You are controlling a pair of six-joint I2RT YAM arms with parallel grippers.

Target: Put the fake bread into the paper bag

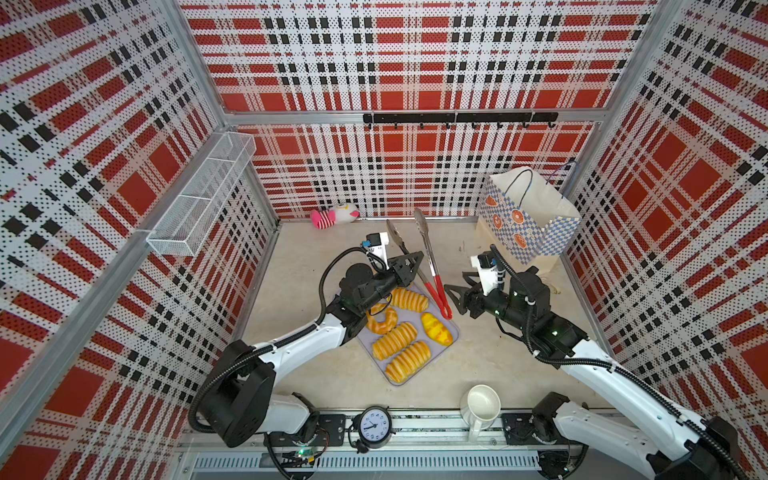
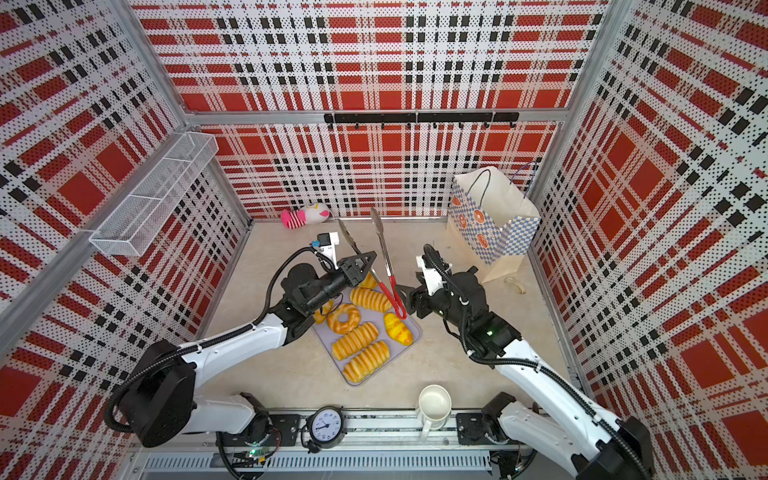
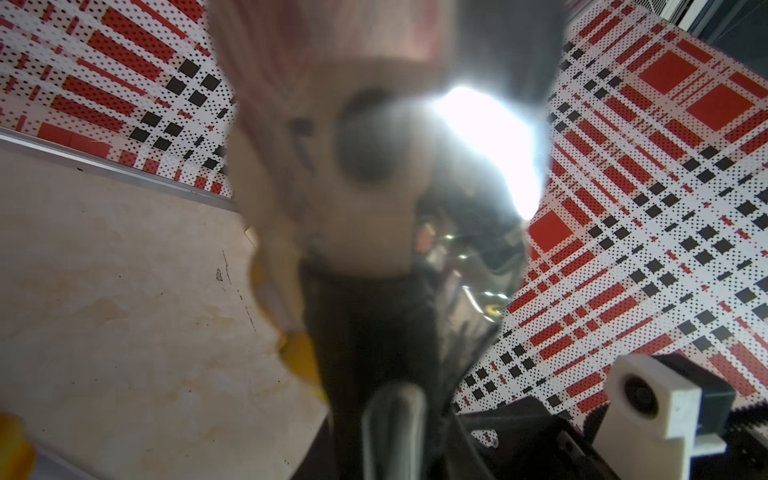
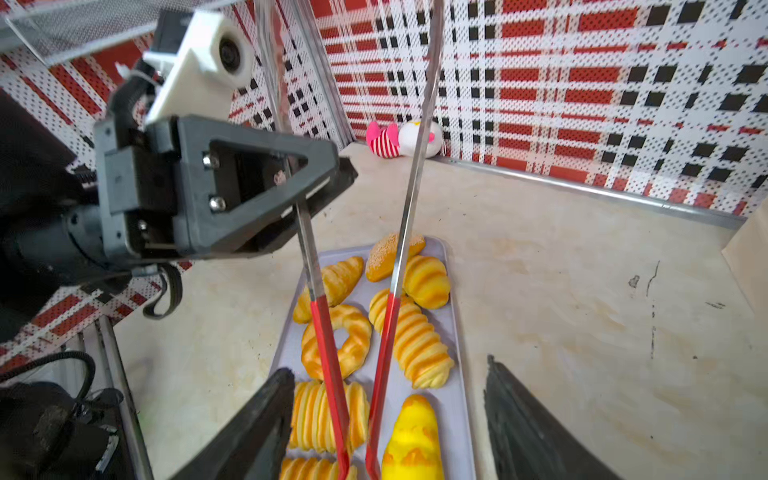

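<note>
Bare counter [image 1: 498, 365] lies open right of the tray [image 1: 454, 336] and before the paper bag [image 1: 528, 224], upright in the far right corner. Fake bread [image 1: 401, 340] fills the tray. Tongs [image 1: 432, 266] slant above it — left gripper [image 4: 328, 183] pinching one steel arm, right gripper [image 4: 388, 368] spread astride the red handles.

We see bright, even light in both top views, walls [image 1: 104, 166] bowing at the edges, left wrist view with white glare [image 3: 486, 141] at one o'clock and a blurred centre, right wrist view sharp, sheen on the fake bread [image 4: 419, 345].
</note>
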